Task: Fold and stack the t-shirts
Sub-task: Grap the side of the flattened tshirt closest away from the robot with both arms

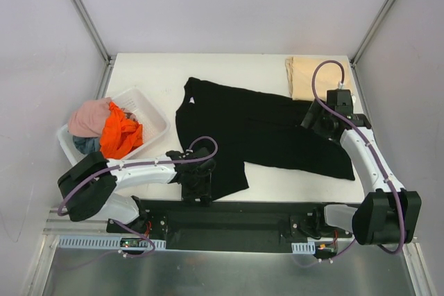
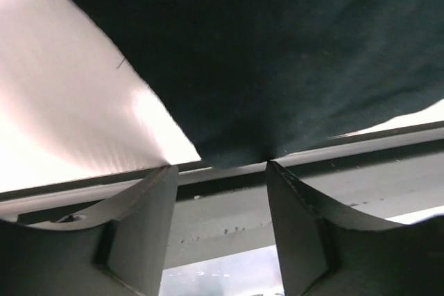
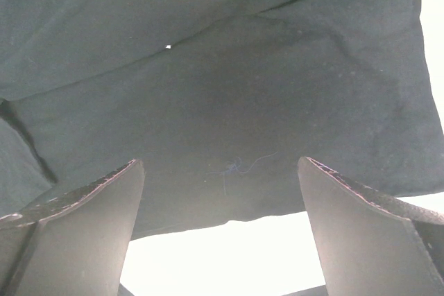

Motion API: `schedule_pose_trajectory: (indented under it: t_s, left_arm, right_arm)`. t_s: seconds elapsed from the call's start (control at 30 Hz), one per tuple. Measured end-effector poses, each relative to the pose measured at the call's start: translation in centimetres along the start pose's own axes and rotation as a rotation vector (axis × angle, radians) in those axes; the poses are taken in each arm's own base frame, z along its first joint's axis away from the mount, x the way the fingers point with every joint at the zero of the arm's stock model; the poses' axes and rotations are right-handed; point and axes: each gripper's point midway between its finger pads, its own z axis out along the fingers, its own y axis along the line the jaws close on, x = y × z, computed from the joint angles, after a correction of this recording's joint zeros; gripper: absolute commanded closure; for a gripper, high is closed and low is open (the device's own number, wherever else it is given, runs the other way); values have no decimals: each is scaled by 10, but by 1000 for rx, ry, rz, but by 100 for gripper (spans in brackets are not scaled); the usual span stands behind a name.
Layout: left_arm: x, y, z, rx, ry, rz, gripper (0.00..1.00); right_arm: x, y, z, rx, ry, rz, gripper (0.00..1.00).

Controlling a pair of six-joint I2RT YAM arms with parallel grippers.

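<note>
— Black cloth at the near edge: which part?
— Near-left corner of the black tee [image 1: 257,129], lying right at the lip of the worktop [image 1: 229,71]. Left end effector [image 2: 222,168] low there, with fingers spread either side of that corner, clamped on nothing. Probably lined up for a pinch.
— And further in?
— Spread flat across the middle, collar toward the far left, so likely not yet folded. Right end effector [image 3: 220,164] poised over the tee's right part, likewise released and wide apart, gripping nothing. Seems placed to lift that end while the left takes the near one.
— Rest of the laundry?
— Heaped in the white basket [image 1: 154,117] on the left: pink tee [image 1: 89,117], orange tee [image 1: 121,136], grey-blue tee [image 1: 84,145] underneath, all unfolded. Far right corner: tan tee [image 1: 305,77], flat in a neat rectangle, seemingly the start of the stack, kept clear of the folding area.
</note>
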Motion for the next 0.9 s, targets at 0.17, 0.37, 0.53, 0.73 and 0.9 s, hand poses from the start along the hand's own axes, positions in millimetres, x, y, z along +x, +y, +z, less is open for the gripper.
schedule_pose_trajectory:
  t_s: [0.17, 0.37, 0.53, 0.73, 0.9]
  left_arm:
    - [5, 3, 10, -32, 37, -23, 56]
    - [3, 0, 14, -47, 50, -23, 69]
    - [1, -10, 14, -47, 62, 16, 85]
    - [-5, -12, 13, -45, 67, 31, 100]
    - [-8, -10, 9, -37, 65, 36, 100]
  right_arm:
    - [8, 1, 5, -17, 18, 2, 3]
    - [22, -6, 12, -9, 50, 4, 3]
    - [27, -9, 9, -24, 53, 21, 3]
    - [23, -5, -1, -66, 23, 31, 3]
    - [18, -4, -9, -83, -9, 35, 3]
